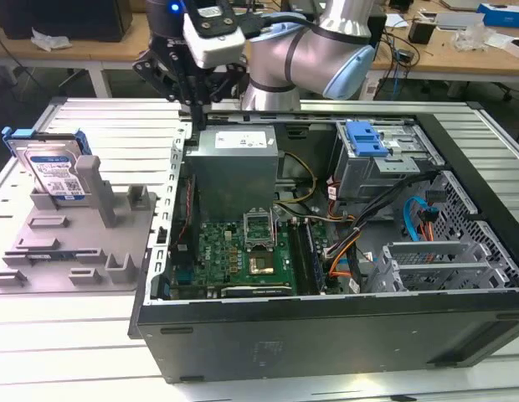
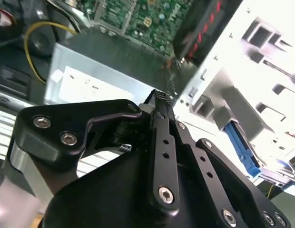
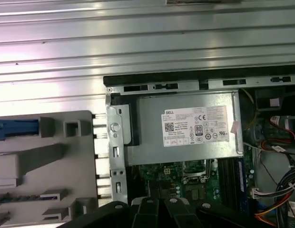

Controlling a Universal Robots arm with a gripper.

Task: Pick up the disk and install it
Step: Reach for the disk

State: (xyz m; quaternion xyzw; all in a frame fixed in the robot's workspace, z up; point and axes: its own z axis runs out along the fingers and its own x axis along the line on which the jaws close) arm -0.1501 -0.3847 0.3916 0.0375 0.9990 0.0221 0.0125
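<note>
Nearest to me, the computer case (image 1: 326,335) lies open on its side on the slatted tabletop (image 1: 75,360). Inside its near wall sits the motherboard (image 1: 243,251), with orange and black cables (image 1: 351,251) beside it.

Outside the case, on the exterior view's left, is a grey fixture (image 1: 75,243). The disk (image 1: 52,167) stands on edge in the fixture's far slot, label facing me and blue bracket uppermost. It is not yet picked up and is well apart from the gripper.

Further into the case is the grey power supply (image 1: 230,163). The drive cage (image 1: 385,167) with its blue latch (image 1: 366,138) sits toward the exterior view's right.

At the case's far rim, above the corner by the power supply, the gripper (image 1: 195,99) hangs from the arm (image 1: 326,50), pointing down. In the second wrist view the fingers (image 2: 162,102) are pressed together, narrow, with nothing between them.

Risks, as I judge them:
- Travelling low from here could catch the case rim or the power supply's edge, since the tips are close above both.
- Arriving at the disk with the fingers this narrow would push it rather than straddle it, and an on-edge disk tips easily out of its slot.
- The cables near the cage could snag a carried disk.
</note>
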